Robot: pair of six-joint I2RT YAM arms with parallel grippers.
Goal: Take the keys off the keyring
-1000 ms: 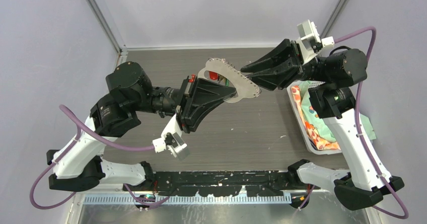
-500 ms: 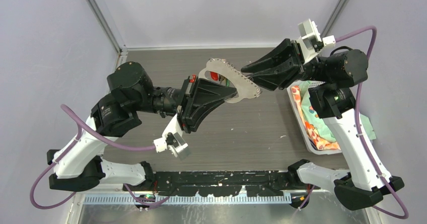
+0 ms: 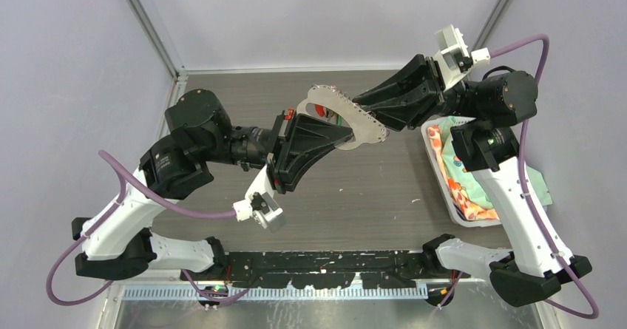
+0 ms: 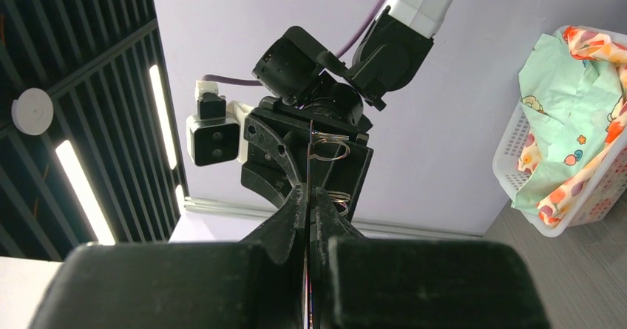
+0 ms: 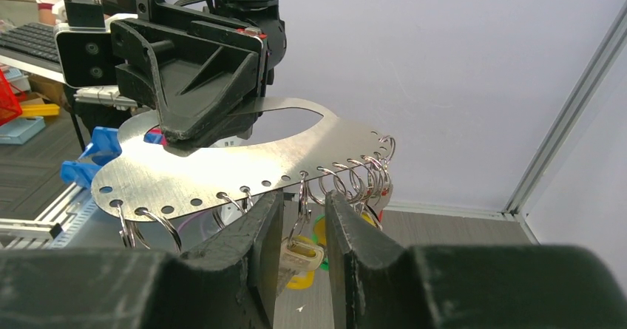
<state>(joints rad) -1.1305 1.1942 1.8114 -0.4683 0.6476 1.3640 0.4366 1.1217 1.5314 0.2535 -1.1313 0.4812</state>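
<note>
Your left claw (image 3: 339,137) is clamped shut on the flat silvery oblong keyring plate (image 3: 367,128). It holds the plate level in the air above the table, so the hole-lined edge faces the right arm and the small keys with coloured plastic heads (image 5: 299,256) hang free on thin wire rings (image 5: 347,175). Your right claw (image 5: 299,209) is narrowly open, straddling one ring and gripping nothing yet. Compared with a second ago, both arms and the plate have stayed almost still.
</note>
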